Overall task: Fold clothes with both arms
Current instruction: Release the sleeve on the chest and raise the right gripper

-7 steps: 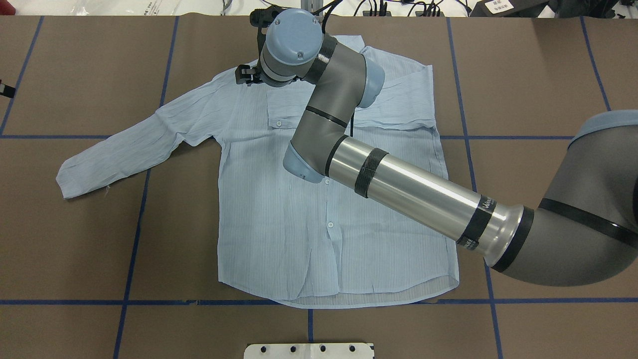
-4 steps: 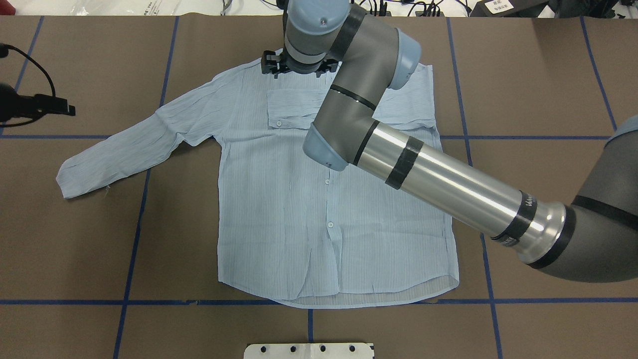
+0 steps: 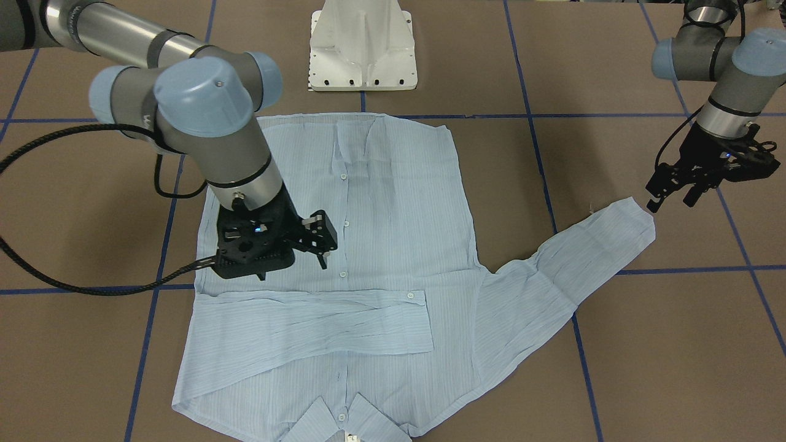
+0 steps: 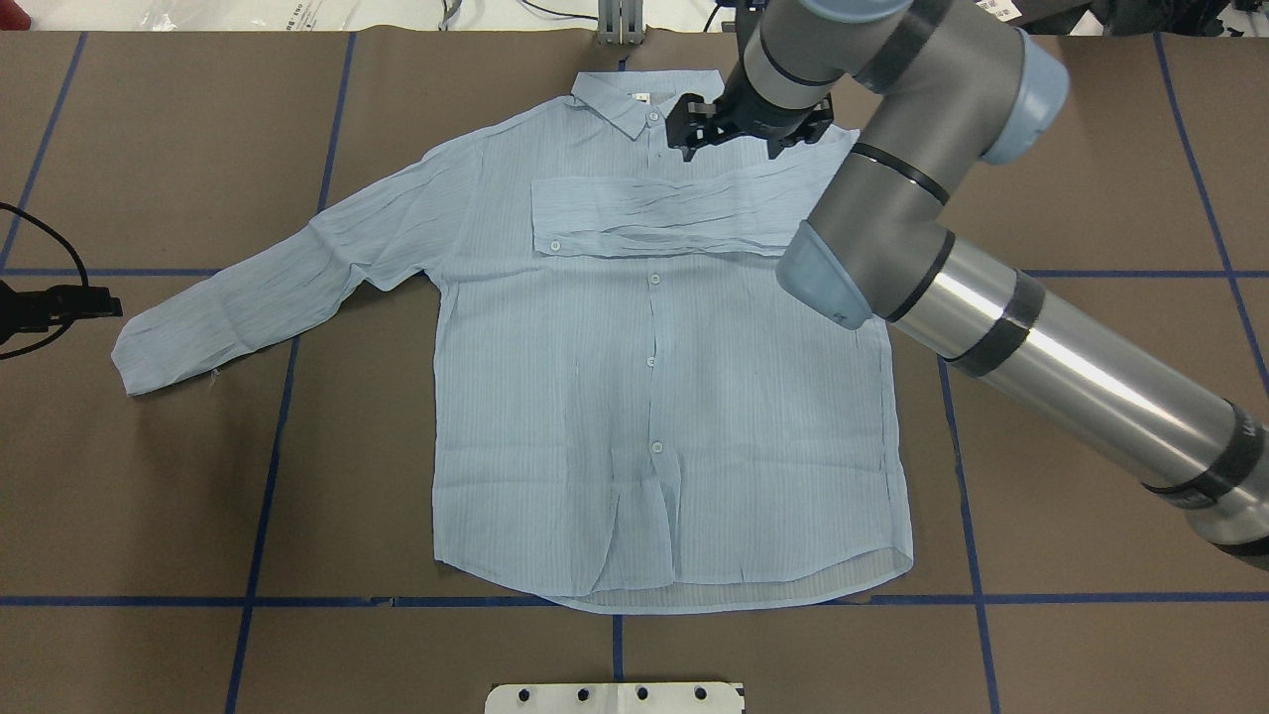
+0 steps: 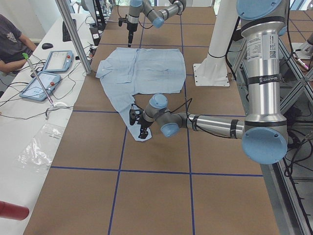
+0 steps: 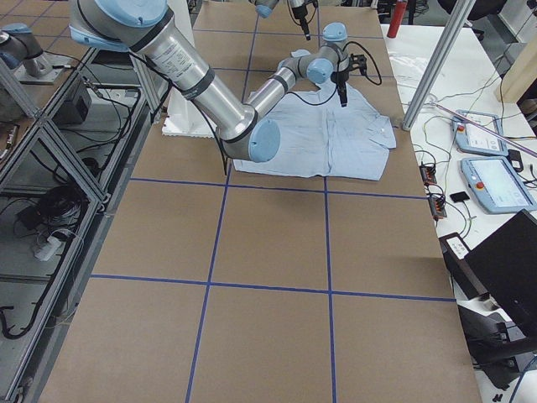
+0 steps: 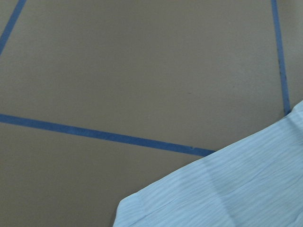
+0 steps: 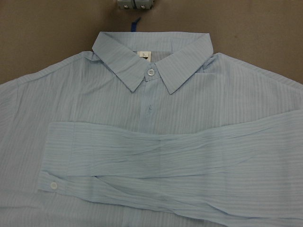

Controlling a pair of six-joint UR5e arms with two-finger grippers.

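Shirt (image 4: 654,397): is lying flat on the brown table (image 4: 1091,149) beneath my right gripper (image 4: 746,131), jaws standing apart; folded sleeve (image 4: 654,213) is crossing just beside them. My left gripper (image 3: 670,199), jaws apart, is hovering beside the outstretched cuff (image 3: 629,222).

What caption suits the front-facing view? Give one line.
Open right gripper over the pale-blue button-front shirt, one sleeve folded across its chest; open left gripper beside the outstretched sleeve's cuff.
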